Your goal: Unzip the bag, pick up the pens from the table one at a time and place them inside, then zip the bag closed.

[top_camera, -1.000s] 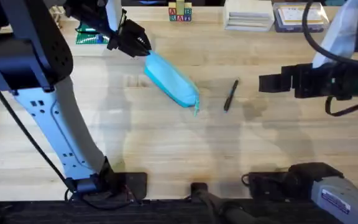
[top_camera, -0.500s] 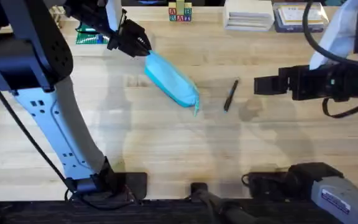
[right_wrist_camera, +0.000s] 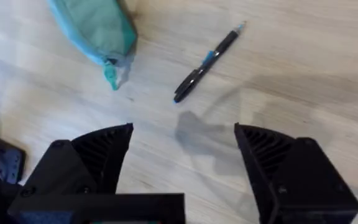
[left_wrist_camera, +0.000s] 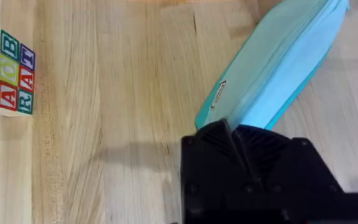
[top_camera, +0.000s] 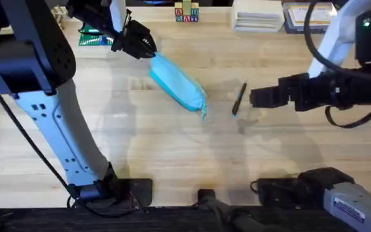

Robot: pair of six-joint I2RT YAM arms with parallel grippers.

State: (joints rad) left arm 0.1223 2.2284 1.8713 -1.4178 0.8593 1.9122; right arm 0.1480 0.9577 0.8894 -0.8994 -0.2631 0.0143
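Observation:
The turquoise bag [top_camera: 177, 82] lies slanted on the table [top_camera: 172, 148], its zipper pull at the near end [top_camera: 203, 114]. My left gripper [top_camera: 148, 48] is shut on the bag's far end; in the left wrist view the bag [left_wrist_camera: 278, 68] runs out from between the black fingers [left_wrist_camera: 225, 134]. A black pen [top_camera: 238, 99] lies just right of the bag. My right gripper [top_camera: 255, 98] hovers open just right of the pen. The right wrist view shows the pen [right_wrist_camera: 205, 65] and the bag's end [right_wrist_camera: 98, 28] ahead of the spread fingers [right_wrist_camera: 107, 146].
Letter blocks [top_camera: 186, 13] stand at the back centre and appear in the left wrist view [left_wrist_camera: 8, 74]. A stack of white boxes [top_camera: 257, 15] and a clear case [top_camera: 311, 17] sit at the back right. A green item [top_camera: 93, 38] lies at the back left.
My right gripper has moved left toward the pen. The left gripper, bag and pen have stayed in place.

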